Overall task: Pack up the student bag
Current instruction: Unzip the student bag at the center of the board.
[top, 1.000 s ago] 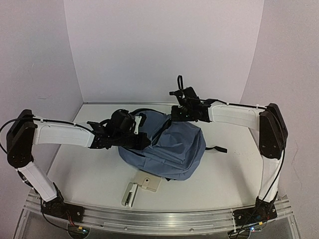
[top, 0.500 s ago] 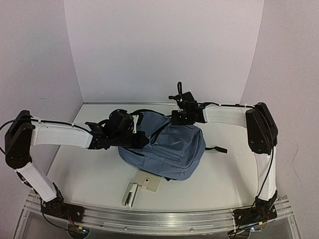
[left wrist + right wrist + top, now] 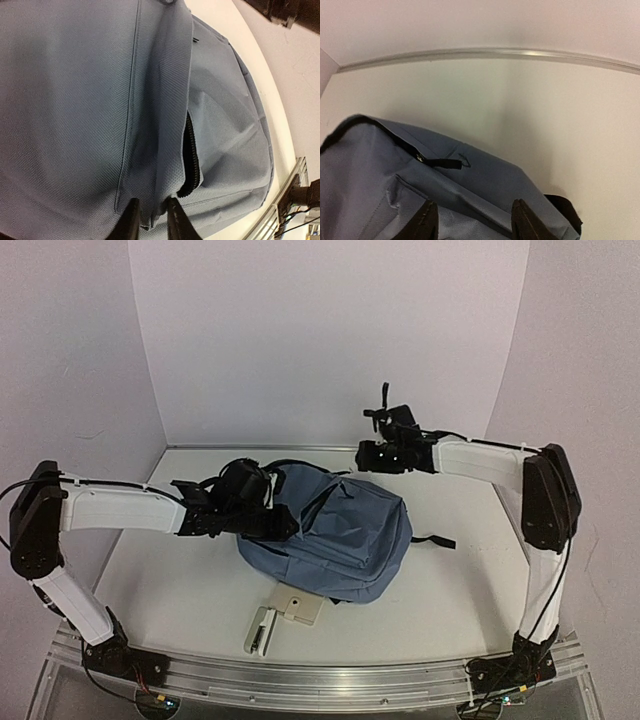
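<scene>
Two grippers, one bag. L side: my left gripper sits narrow round a fold at the student bag's left edge; can't tell if it's truly clamped. Bag lies mid-surface, zip partly open. R side: my right gripper hangs wide & empty above the bag's far corner. Risk: if that fold slips out, the opening flops shut.

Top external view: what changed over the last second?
The right gripper let go of the student bag at its top edge, opened, and pulled back toward the far right; the fabric kept its shape. The left gripper stayed at the bag's left side with a fabric fold between its fingers, and the bag kept its place.
</scene>
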`<action>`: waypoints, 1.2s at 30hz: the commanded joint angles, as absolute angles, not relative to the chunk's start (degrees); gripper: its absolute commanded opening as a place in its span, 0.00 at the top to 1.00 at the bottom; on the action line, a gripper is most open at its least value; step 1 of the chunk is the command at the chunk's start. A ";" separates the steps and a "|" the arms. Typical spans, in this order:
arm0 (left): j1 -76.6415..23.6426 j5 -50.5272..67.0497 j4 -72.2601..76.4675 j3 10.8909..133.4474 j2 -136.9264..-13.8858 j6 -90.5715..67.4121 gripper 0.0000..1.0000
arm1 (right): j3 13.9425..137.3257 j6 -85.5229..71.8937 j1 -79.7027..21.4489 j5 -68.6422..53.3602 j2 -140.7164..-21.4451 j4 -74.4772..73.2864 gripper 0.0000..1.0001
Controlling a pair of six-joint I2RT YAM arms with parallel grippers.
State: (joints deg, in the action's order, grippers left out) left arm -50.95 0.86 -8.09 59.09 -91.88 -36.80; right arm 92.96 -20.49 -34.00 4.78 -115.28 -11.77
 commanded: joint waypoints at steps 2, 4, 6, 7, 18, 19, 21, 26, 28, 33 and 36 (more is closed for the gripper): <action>-50.90 -1.07 -17.22 69.83 -90.83 -33.53 0.55 | 86.54 -22.47 -33.49 2.06 -100.65 -12.33 0.32; -50.65 -0.28 -18.88 72.97 -92.06 -31.89 0.47 | 83.01 -23.76 -33.51 1.71 -97.23 -12.81 0.27; -50.24 -0.18 -21.15 76.37 -94.19 -30.57 0.41 | 79.84 -24.84 -33.49 1.02 -93.70 -13.08 0.26; -49.89 -0.19 -23.03 78.34 -95.70 -30.08 0.39 | 78.18 -25.45 -33.49 0.71 -92.32 -13.20 0.25; -48.34 6.18 -33.05 92.77 -109.30 -24.70 0.32 | 64.82 -30.48 -33.49 0.60 -79.72 -14.09 0.22; -48.34 6.09 -33.68 93.76 -110.23 -24.34 0.32 | 64.14 -30.73 -33.49 0.51 -79.23 -14.14 0.22; -48.34 6.19 -34.77 95.52 -111.79 -23.75 0.31 | 63.08 -31.14 -33.51 0.47 -78.63 -14.22 0.22; -48.34 5.55 -35.54 97.45 -113.99 -22.92 0.30 | 61.09 -31.84 -33.49 0.49 -78.14 -14.24 0.22; -48.31 3.44 -36.52 98.30 -114.75 -23.02 0.32 | 60.51 -32.14 -33.47 0.49 -78.05 -14.24 0.22; -47.53 -2.20 -39.68 99.75 -115.83 -24.63 0.45 | 59.22 -32.69 -33.47 -0.94 -77.48 -14.23 0.22; -46.70 -4.01 -40.48 99.50 -115.40 -25.51 0.50 | 58.63 -33.01 -33.49 -0.98 -76.76 -14.20 0.22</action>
